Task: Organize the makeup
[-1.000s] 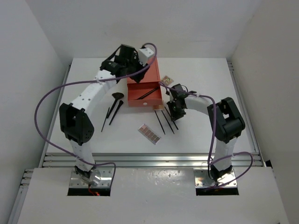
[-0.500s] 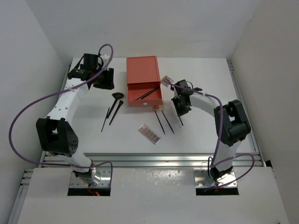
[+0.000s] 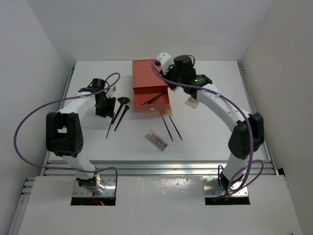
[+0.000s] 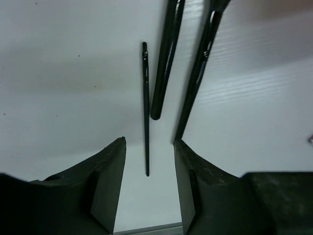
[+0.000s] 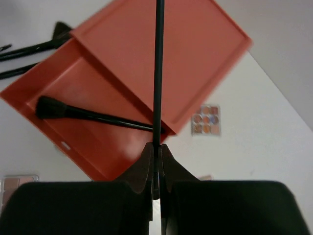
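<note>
Orange-red drawer box (image 3: 149,73) (drawer open); white table (image 3: 210,142) beneath it.

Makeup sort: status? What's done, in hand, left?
Done: one brush lies in the open drawer. In hand: right gripper, jaws shut on a thin stick over the box. Remaining: two brushes by the left gripper (jaws open), loose sticks, long palette, square palette.

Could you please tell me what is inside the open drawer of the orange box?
One dark brush lies in the drawer. The right gripper holds a thin stick over the box. Anything under the box top is hidden.
</note>
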`<state>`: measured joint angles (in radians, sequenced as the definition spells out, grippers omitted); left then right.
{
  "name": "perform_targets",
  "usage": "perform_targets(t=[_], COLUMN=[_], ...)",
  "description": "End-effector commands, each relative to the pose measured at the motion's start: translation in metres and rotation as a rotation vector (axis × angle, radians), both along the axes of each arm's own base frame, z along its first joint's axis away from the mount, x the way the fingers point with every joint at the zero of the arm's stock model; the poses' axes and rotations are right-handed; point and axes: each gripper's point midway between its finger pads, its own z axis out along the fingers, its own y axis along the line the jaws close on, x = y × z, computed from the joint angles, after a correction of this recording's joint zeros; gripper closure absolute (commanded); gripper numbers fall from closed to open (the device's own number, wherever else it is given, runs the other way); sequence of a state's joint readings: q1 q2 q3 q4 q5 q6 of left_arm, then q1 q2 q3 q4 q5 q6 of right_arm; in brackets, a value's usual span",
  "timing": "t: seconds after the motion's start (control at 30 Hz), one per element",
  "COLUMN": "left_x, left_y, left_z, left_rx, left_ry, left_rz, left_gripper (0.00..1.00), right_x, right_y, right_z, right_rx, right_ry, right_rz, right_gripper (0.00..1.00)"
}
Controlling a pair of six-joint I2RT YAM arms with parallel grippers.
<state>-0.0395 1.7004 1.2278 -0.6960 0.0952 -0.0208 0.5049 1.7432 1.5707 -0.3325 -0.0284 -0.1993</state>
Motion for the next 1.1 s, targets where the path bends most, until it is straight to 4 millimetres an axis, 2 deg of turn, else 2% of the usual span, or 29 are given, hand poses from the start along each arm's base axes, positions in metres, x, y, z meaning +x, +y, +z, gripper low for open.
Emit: perform_targets(t=[0.0, 0.07, 0.13, 0.27, 0.3, 0.33, 0.4, 0.43, 0.47, 0.57, 0.63, 0.73, 0.77, 0.8, 0.87, 0.9, 0.93, 1.07], left_x=[0.012, 0.009, 0.008, 0.008, 0.008, 0.01, 0.01, 0.009, 0.009, 0.006, 0.002, -0.003, -0.01, -0.01, -0.024, -0.028, -0.033, -0.039], left_y=[0.008, 0.01, 0.01, 0.01, 0.012, 0.012, 0.012, 0.012, 0.012, 0.013, 0.013, 0.012, 0.012, 0.013, 0.015, 0.016, 0.017, 0.021], left_z=[-0.007, -0.015, -0.019, -0.021, -0.021, -0.021, -0.021, -0.024, -0.024, -0.03, -0.037, -0.048, -0.056, -0.056, -0.066, -0.069, -0.072, -0.088], left_rx=[0.03, 0.039, 0.04, 0.043, 0.051, 0.051, 0.055, 0.055, 0.055, 0.06, 0.06, 0.06, 0.06, 0.063, 0.076, 0.08, 0.084, 0.104], left_ry=[-0.038, -0.014, -0.003, -0.006, -0.006, -0.015, -0.016, -0.007, -0.006, 0.011, 0.034, 0.066, 0.092, 0.091, 0.131, 0.141, 0.152, 0.188], left_rz=[-0.005, -0.002, -0.002, -0.01, -0.007, -0.006, -0.015, -0.015, -0.015, -0.025, -0.026, -0.05, -0.051, -0.061, -0.068, -0.08, -0.09, -0.086], left_gripper=[0.51, 0.53, 0.55, 0.56, 0.56, 0.56, 0.57, 0.59, 0.6, 0.62, 0.64, 0.64, 0.64, 0.64, 0.65, 0.65, 0.65, 0.65], right_x=[-0.005, -0.003, 0.0, 0.003, 0.002, 0.004, 0.003, 0.002, 0.0, -0.002, -0.003, -0.005, -0.006, -0.007, -0.013, -0.016, -0.019, -0.025], right_y=[0.052, 0.063, 0.069, 0.074, 0.074, 0.073, 0.075, 0.075, 0.076, 0.075, 0.073, 0.071, 0.069, 0.066, 0.062, 0.06, 0.056, 0.048], right_z=[-0.022, -0.034, -0.056, -0.066, -0.068, -0.068, -0.065, -0.063, -0.06, -0.053, -0.047, -0.027, -0.028, -0.018, -0.015, -0.003, -0.011, -0.004], right_rx=[-0.116, -0.143, -0.195, -0.249, -0.257, -0.258, -0.26, -0.259, -0.26, -0.258, -0.25, -0.209, -0.212, -0.2, -0.181, -0.168, -0.17, -0.141], right_ry=[-0.039, -0.037, -0.027, -0.033, -0.033, -0.033, -0.041, -0.043, -0.05, -0.059, -0.064, -0.096, -0.095, -0.112, -0.111, -0.131, -0.119, -0.127], right_rz=[0.228, 0.254, 0.271, 0.272, 0.273, 0.271, 0.28, 0.284, 0.291, 0.291, 0.28, 0.251, 0.233, 0.221, 0.204, 0.202, 0.194, 0.16], right_gripper=[1.0, 1.0, 1.0, 1.0, 0.97, 0.89, 0.75, 0.62, 0.55, 0.43, 0.41, 0.4, 0.4, 0.4, 0.4, 0.4, 0.39, 0.39])
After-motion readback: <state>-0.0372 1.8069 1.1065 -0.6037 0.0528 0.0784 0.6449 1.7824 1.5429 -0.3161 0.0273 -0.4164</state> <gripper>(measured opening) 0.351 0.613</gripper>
